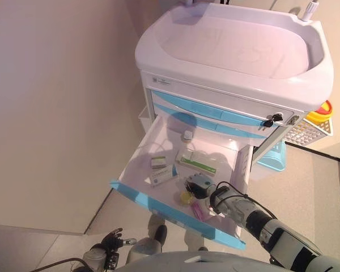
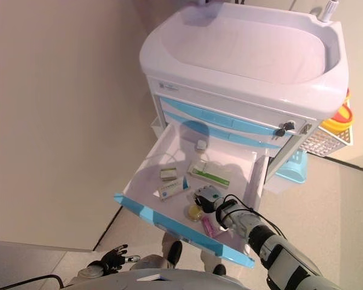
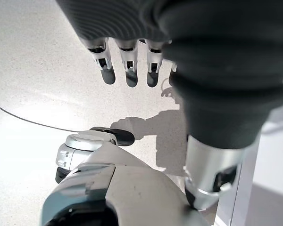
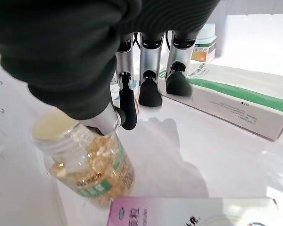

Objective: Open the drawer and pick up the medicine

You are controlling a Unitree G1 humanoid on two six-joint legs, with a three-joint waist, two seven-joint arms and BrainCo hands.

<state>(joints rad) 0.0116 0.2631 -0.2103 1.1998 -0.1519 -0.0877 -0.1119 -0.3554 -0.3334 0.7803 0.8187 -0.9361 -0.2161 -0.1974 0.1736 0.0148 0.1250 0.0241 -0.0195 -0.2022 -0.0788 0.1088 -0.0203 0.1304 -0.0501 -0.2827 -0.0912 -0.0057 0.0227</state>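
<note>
Capsules fill a small clear bottle [image 4: 87,162] with a pale yellow lid, upright on the white floor of the open drawer [image 1: 153,148], nearest the pale blue drawer front [image 1: 170,215]. Just beside it lies a pink-and-white box [image 4: 188,212]. The right hand [image 4: 146,70] hangs over the drawer floor just past the bottle, fingers [image 4: 150,94] curled and nearly closed, thumb [image 4: 127,108] close by the bottle's lid; whether it touches cannot be told, and the hand grips nothing. Beyond the fingertips lies a long white box with a green stripe [image 4: 236,101], and further in more small boxes [image 1: 161,177] and a small white item [image 1: 187,135] near the back. The drawer stands pulled out of a white-and-blue medical cart [image 1: 238,62]. The left hand [image 3: 127,63] hangs low over the floor, fingers relaxed, holding nothing.
</note>
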